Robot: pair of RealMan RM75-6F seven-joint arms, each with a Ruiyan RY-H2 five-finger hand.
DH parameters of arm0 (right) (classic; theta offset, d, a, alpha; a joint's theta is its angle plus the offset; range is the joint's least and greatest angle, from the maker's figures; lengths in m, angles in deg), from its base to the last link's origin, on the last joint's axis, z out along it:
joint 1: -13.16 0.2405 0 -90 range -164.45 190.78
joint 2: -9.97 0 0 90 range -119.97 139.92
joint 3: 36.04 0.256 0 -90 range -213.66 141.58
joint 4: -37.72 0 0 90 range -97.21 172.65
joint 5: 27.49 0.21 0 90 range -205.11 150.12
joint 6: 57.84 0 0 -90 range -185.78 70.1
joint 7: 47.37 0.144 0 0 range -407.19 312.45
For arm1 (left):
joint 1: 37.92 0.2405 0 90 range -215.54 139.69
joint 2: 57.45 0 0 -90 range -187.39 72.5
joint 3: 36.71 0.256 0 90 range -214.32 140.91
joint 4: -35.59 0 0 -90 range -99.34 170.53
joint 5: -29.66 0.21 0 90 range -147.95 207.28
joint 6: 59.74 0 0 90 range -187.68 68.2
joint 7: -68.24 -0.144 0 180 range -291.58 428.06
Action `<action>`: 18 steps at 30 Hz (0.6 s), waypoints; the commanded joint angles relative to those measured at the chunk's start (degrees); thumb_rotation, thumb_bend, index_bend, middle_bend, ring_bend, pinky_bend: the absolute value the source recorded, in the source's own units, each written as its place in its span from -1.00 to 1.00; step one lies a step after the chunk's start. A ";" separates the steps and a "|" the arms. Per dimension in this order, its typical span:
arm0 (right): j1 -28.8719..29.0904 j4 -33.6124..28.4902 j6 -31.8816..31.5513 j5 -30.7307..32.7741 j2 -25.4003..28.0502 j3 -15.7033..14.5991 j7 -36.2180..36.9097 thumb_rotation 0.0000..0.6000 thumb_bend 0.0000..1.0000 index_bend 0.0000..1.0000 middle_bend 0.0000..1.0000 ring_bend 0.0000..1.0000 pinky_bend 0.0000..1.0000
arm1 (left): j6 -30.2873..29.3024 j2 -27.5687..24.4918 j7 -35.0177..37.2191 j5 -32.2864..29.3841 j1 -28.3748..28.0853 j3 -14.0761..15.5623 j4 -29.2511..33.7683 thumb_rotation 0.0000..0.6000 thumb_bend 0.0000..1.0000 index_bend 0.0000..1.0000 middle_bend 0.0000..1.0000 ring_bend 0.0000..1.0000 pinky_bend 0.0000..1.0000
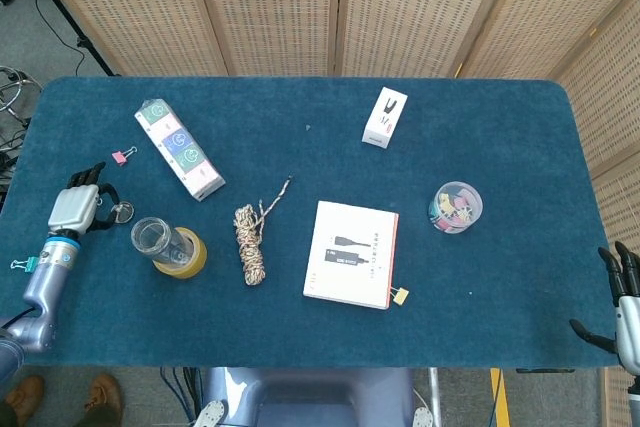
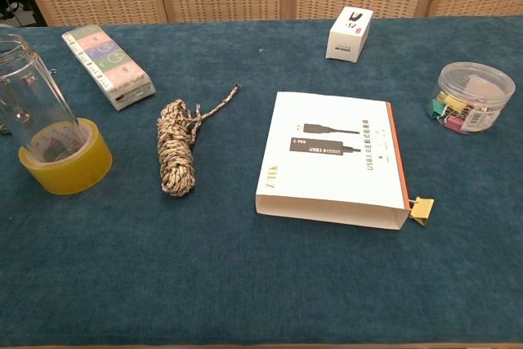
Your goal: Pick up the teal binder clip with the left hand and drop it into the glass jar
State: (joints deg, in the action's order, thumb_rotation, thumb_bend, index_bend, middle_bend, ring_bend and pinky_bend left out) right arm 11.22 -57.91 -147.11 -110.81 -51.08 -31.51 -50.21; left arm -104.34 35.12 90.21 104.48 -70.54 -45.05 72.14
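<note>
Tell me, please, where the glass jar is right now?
In the head view the glass jar stands inside the yellow tape roll at the table's left, right of the left robot hand.

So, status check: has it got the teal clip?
Left hand near glass jar, grasp unclear. Teal clip by left wrist. Right hand open, empty. Jar stands in tape roll.

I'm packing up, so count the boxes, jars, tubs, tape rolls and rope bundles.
Boxes: 3
Glass jar: 1
Clip tub: 1
Tape roll: 1
Rope bundle: 1
Total: 7
</note>
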 commanded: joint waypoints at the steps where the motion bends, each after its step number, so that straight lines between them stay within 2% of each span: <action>1: -0.03 -0.08 -0.07 -0.03 0.09 -0.01 0.02 1.00 -1.00 -1.00 -1.00 -1.00 -1.00 | 0.07 0.43 -0.37 -0.07 -0.17 -0.03 -0.34 1.00 -0.22 0.05 -1.00 -1.00 -1.00; 18: -0.02 -0.03 0.15 0.18 0.54 0.03 1.37 1.00 -1.00 -1.00 -1.00 -1.00 -1.00 | 0.85 1.79 -1.92 -0.88 -0.74 -0.46 -1.69 1.00 -0.08 0.15 -1.00 -1.00 -1.00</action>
State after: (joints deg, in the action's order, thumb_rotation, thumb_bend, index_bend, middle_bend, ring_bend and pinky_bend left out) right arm 11.20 -57.93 -146.96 -110.62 -50.55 -31.47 -48.85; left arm -103.45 36.91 88.31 103.60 -71.30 -45.50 70.44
